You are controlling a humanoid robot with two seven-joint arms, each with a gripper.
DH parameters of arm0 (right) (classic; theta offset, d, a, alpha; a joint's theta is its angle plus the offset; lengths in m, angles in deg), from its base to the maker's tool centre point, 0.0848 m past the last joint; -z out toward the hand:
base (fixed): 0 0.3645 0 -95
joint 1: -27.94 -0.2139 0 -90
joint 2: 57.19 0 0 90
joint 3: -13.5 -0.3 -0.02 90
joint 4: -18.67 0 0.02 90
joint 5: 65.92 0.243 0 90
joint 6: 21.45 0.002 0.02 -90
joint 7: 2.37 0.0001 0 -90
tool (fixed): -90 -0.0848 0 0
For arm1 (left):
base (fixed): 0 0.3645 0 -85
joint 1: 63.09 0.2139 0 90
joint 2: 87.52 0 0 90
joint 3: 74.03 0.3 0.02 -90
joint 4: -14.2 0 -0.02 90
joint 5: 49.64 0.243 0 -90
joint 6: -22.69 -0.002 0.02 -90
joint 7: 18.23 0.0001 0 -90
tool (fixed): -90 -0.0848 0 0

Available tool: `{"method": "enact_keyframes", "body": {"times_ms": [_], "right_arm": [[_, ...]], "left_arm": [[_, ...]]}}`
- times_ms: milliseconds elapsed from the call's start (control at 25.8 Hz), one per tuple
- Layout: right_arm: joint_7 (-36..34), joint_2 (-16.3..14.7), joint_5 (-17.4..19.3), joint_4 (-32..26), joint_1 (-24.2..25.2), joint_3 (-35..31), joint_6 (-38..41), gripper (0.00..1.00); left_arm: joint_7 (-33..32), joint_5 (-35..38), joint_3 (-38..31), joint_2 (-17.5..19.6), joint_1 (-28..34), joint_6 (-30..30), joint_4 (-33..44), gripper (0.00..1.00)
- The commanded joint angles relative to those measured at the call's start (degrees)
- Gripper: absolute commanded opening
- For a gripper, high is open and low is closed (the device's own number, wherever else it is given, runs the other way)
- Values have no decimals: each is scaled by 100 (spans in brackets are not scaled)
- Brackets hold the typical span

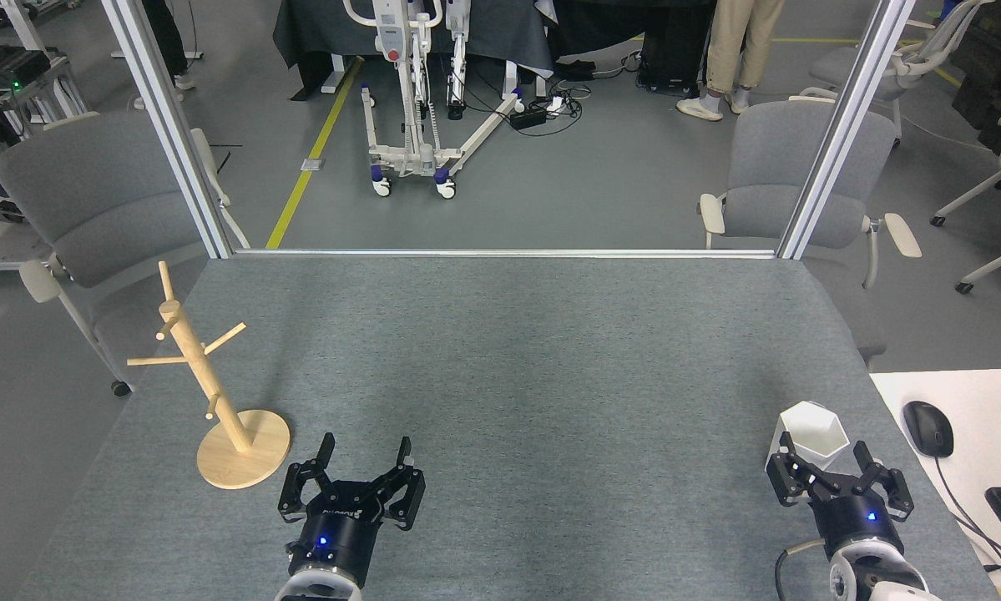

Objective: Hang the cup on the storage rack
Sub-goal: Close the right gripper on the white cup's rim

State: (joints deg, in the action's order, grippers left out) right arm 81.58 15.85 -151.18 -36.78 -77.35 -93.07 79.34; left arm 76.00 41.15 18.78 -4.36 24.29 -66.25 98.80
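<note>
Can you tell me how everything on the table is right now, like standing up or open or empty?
cup: upright on the table, mouth up, looks empty, not held.
storage rack: standing on its round base, pegs bare.
left gripper: open, holding nothing.
right gripper: open, fingers on either side of the cup's near part, not closed on it.

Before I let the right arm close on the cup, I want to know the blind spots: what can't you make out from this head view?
- Cup: its lower near side is hidden behind the right end effector; contact cannot be told.
- Cup handle: none visible from this angle.
- Rack: any pegs on its far side are hidden by the post.
- Left end effector: open; its arm is cut off by the bottom edge.
</note>
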Motion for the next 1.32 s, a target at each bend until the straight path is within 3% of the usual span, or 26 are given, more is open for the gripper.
{"method": "enact_keyframes", "body": {"times_ms": [0,1279], "right_arm": [[-2,-1,0,139,-115,14,-7,99],[7,-1,-299,1264,-1073,14,-33,99]], "left_arm": [[0,-9,0,-2,-2,-1,-23,100],[0,-9,0,7,-204,-1,-357,100]]}}
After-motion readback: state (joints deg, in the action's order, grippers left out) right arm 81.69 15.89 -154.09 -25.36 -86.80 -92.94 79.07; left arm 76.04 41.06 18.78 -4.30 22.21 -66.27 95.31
